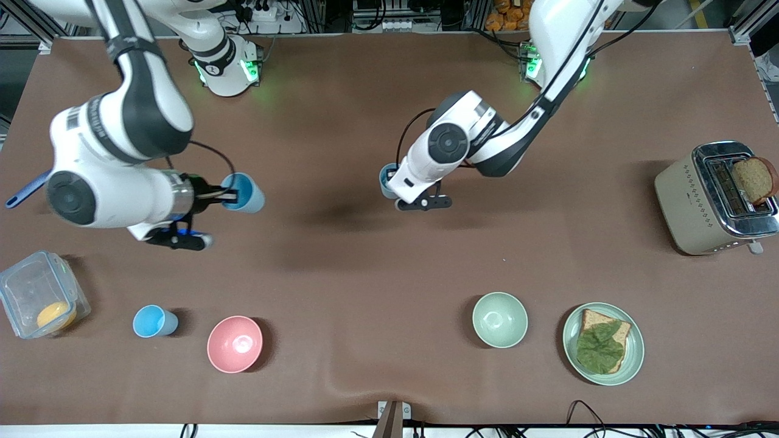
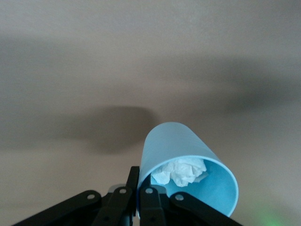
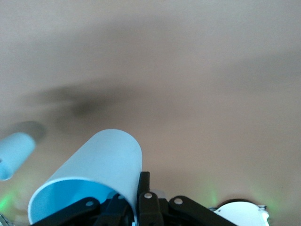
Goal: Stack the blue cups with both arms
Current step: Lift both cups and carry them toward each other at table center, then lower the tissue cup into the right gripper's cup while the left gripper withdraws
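Note:
My right gripper (image 1: 234, 196) is shut on the rim of a light-blue cup (image 1: 244, 193) and holds it tilted above the table toward the right arm's end; in the right wrist view the fingers (image 3: 143, 186) pinch the cup's wall (image 3: 101, 162). My left gripper (image 2: 139, 183) is shut on the rim of a second blue cup (image 2: 188, 150) with crumpled white paper (image 2: 181, 172) inside, over the table's middle. In the front view this cup (image 1: 384, 180) is mostly hidden under the wrist. A third blue cup (image 1: 155, 321) stands on the table beside the pink bowl.
A pink bowl (image 1: 235, 344), a pale green bowl (image 1: 499, 319) and a green plate (image 1: 636, 348) with bread and lettuce stand nearer the front camera. A toaster (image 1: 688, 204) stands at the left arm's end. A clear container (image 1: 24, 286) and a blue utensil handle (image 1: 24, 191) lie at the right arm's end.

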